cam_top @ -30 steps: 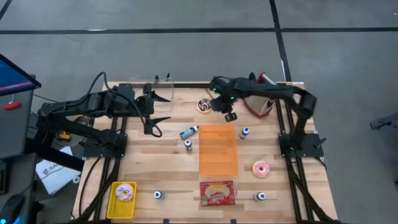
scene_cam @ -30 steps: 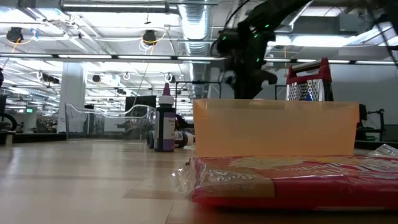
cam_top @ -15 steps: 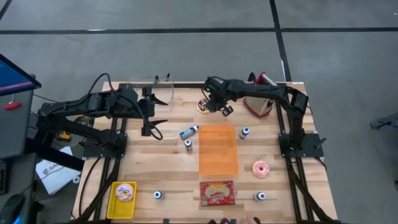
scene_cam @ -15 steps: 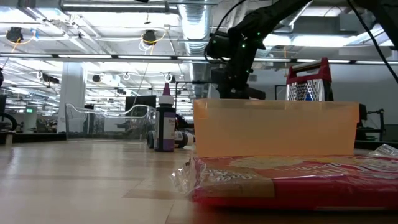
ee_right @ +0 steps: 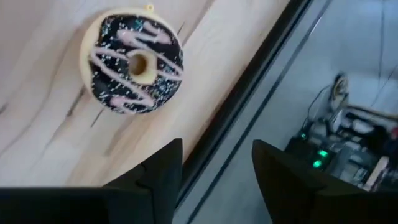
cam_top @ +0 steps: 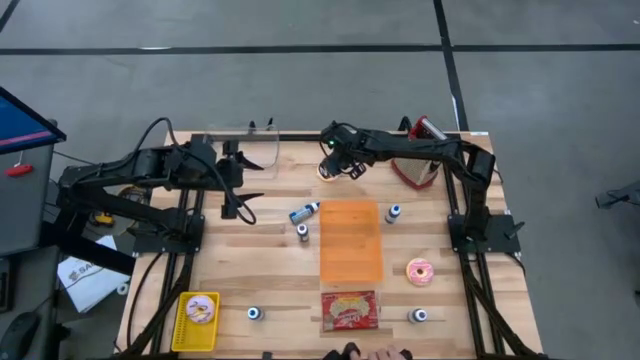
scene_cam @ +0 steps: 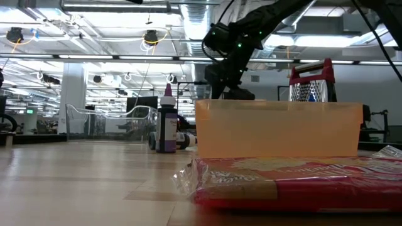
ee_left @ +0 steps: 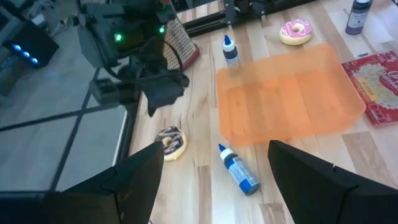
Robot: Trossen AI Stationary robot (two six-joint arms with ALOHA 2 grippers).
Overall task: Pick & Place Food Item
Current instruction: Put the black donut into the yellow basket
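Observation:
A chocolate-iced donut with pink stripes (ee_right: pixel 134 62) lies flat on the wooden table near its far edge, also in the left wrist view (ee_left: pixel 170 140). My right gripper (ee_right: pixel 214 174) is open and hovers just over it (cam_top: pixel 335 164), touching nothing. My left gripper (ee_left: pixel 217 180) is open and empty, at the table's far left (cam_top: pixel 240 185). An orange tray (cam_top: pixel 351 240) lies in the middle of the table.
A pink donut (cam_top: pixel 420 270), a cookie package (cam_top: pixel 349 310), a yellow tray with a donut (cam_top: pixel 196 318) and several small bottles (cam_top: pixel 304 211) lie around the orange tray. A red grater (cam_top: pixel 420 150) stands at the far right. A person's hand (cam_top: pixel 370 353) shows at the near edge.
My right gripper has gone toward the table's left and far edge, from beside the orange tray's far end to above the chocolate donut, and has opened wider.

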